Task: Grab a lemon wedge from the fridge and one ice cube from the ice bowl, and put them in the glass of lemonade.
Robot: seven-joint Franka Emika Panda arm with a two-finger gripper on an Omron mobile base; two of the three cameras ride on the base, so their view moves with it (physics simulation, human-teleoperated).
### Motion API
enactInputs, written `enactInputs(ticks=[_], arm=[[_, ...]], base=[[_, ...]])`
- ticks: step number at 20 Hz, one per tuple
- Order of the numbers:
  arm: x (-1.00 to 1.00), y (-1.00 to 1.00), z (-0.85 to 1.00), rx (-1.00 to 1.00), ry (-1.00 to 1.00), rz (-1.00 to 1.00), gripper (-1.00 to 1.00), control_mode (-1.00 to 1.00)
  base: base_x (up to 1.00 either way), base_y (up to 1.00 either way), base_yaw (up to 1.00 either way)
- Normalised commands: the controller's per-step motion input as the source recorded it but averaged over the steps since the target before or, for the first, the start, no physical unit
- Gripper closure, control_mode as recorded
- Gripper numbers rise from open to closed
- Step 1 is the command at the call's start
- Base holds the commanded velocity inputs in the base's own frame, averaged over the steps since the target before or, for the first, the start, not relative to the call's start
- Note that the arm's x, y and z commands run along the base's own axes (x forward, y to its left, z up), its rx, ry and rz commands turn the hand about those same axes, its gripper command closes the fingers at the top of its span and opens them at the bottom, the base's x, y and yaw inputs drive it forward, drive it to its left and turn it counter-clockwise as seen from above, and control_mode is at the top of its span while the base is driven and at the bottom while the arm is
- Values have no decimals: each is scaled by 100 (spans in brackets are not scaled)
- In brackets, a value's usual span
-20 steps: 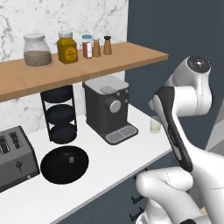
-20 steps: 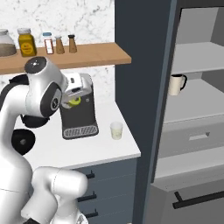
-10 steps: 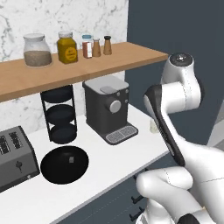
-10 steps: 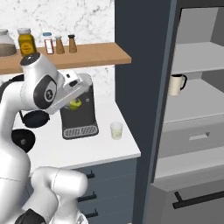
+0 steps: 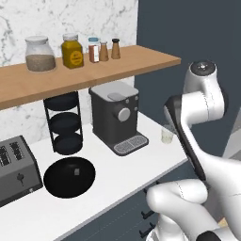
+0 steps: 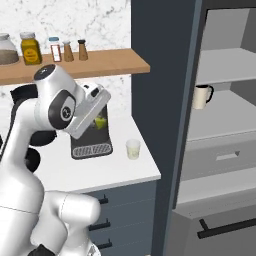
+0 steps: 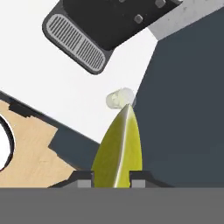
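Note:
My gripper [image 7: 113, 179] is shut on a yellow-green lemon wedge [image 7: 119, 148], which stands on edge between the two fingertips. In the right base view the gripper [image 6: 101, 120] hangs in front of the coffee machine with the lemon wedge [image 6: 101, 122] showing below the hand. The glass of lemonade [image 6: 133, 149] stands on the white counter to its right, apart from it. Past the wedge's tip the hand view shows the glass [image 7: 120, 98]; the same glass [image 5: 167, 135] sits near the counter's right end. The black ice bowl [image 5: 69, 176] lies at the front left. The fridge [image 6: 160, 100] stands open on the right.
A coffee machine [image 5: 115, 115] stands mid-counter, with a black three-tier rack [image 5: 63, 123] and a toaster [image 5: 16, 169] to its left. A wooden shelf [image 5: 141, 59] with jars overhangs them. A beige mug [image 6: 201, 96] sits on a fridge shelf. The counter edge [image 6: 150, 175] runs beside the fridge.
The arm has swung so that the hand with the lemon wedge has moved right and slightly down, closer to the glass. The grip on the wedge is unchanged.

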Motion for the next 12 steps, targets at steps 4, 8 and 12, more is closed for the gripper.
enactInputs(ticks=[4,8,12], arm=[[-3,-24,-35,-32,0,23,100,-100],[-20,-2,-20,-41,0,23,100,-100],[-40,-9,0,-37,4,26,100,-100]], base=[[0,0,0],[0,0,0],[0,0,0]])
